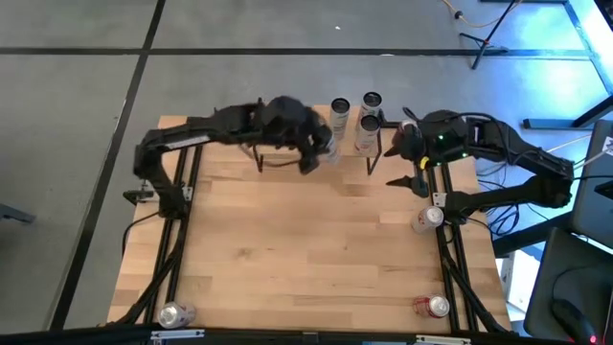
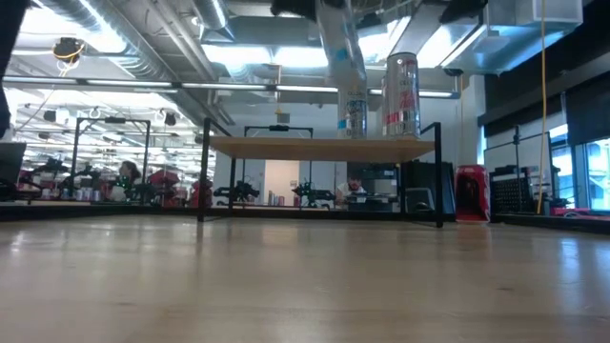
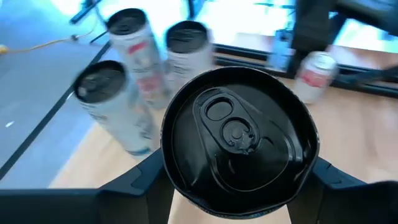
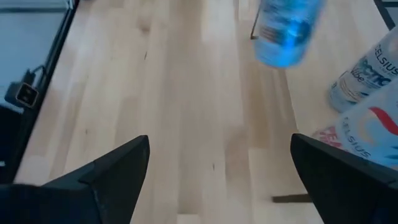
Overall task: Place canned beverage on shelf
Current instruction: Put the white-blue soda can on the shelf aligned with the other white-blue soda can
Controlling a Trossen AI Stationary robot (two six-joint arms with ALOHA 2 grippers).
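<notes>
The shelf [image 1: 287, 153] stands at the table's far middle, with three upright cans on its right part [image 1: 340, 115] [image 1: 371, 101] [image 1: 366, 132]. My left gripper [image 1: 318, 151] hangs over the shelf next to them, shut on a canned beverage [image 3: 239, 134] whose black lid faces the wrist camera. In the low view that can [image 2: 335, 43] shows tilted, high above the shelf top [image 2: 324, 145]. My right gripper [image 1: 414, 179] is open with nothing in it, just right of the shelf and above the table. My left gripper pinches the can's side wall between its two fingers [image 3: 140, 177], one on each opposite side below the top rim [image 3: 180, 186]. The fingers come slanting down from the table's left. The can is lifted clear above the shelf top, lid up and somewhat tilted.
One can stands on the table near the right edge [image 1: 426, 218], another at the near right corner [image 1: 433, 307], and a third at the near left corner [image 1: 175, 313]. A red can [image 2: 472, 191] shows right of the shelf's legs. The shelf's left part is bare wood.
</notes>
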